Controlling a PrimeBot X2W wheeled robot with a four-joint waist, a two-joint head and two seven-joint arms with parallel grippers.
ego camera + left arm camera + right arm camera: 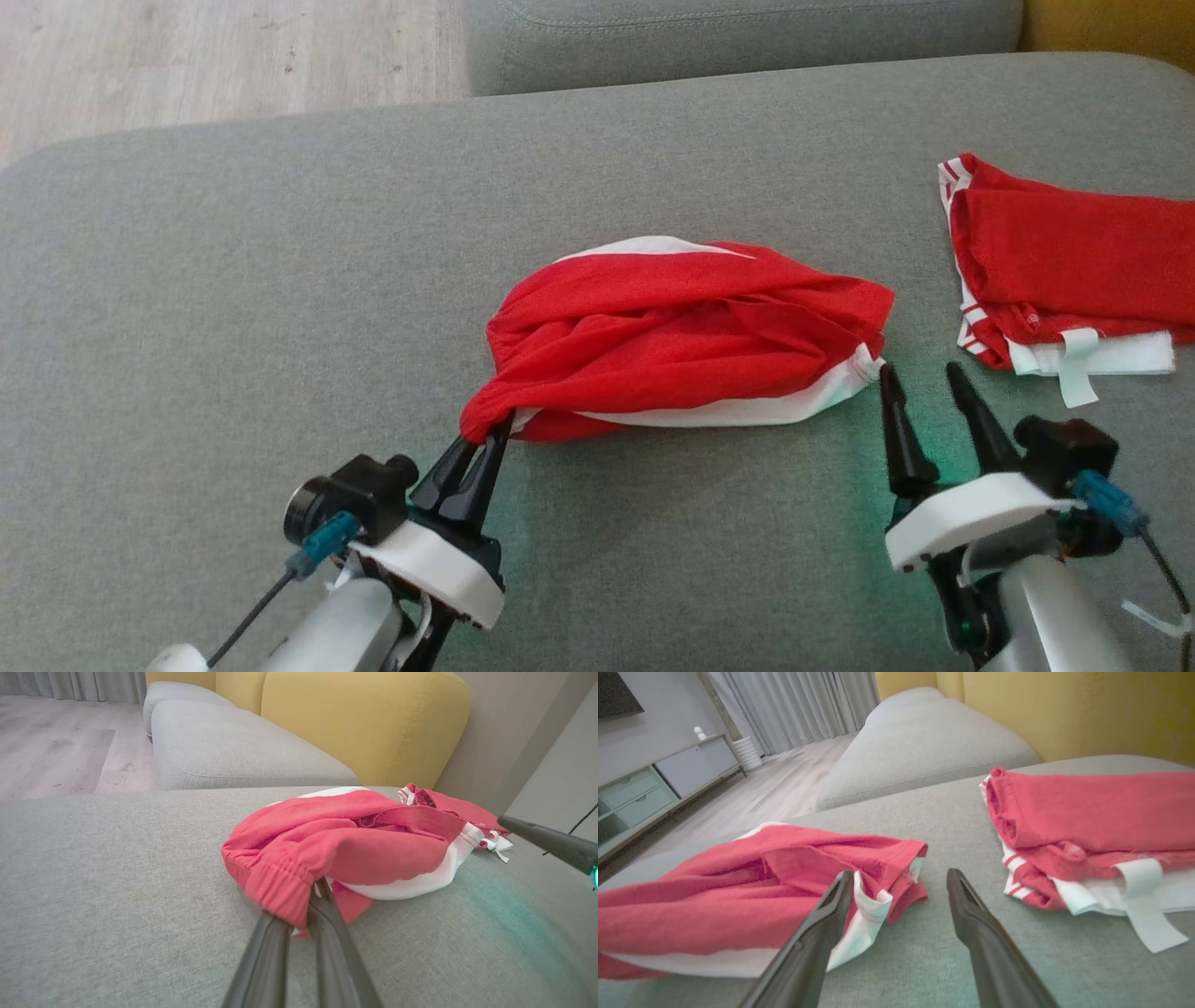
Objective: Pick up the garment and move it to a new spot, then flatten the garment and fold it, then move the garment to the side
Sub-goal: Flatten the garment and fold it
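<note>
**Left jaws.** The left gripper [495, 431] has its jaws drawn together and clamped on the garment [681, 327]. They pinch a gathered red edge at the garment's near-left corner. The cloth at that corner is pulled into a point at the fingertips.

**Right jaws.** The right gripper [920, 369] has its jaws standing wide apart with nothing between them. It sits just beside the garment's right end. One finger is close against the white band there, and the other is over bare cushion. Whether the nearer finger touches the cloth cannot be told.

**Garment.** It is red with white trim and lies crumpled in a low heap on the grey cushion [233, 280], between the two grippers.

**Surroundings.** A second garment [1074, 252], also red and white, lies flatter to the right of the garment, apart from it, with a white tab at its near edge. The wooden floor [187, 56] lies beyond the garment to the left.

**Differences between views.**
- The left wrist view shows that the pinched edge is a ruffled, elasticated hem. It also shows one of the right gripper's fingers [546, 842] beyond the garment's right end, and a yellow backrest [364, 723] behind the garment.
- The right wrist view shows the open white-trimmed hem at the garment's right end beside the nearer finger. It also shows curtains [798, 709] and a low cabinet [654, 784] far beyond the garment.
- The head view shows both grippers and both garments together.
</note>
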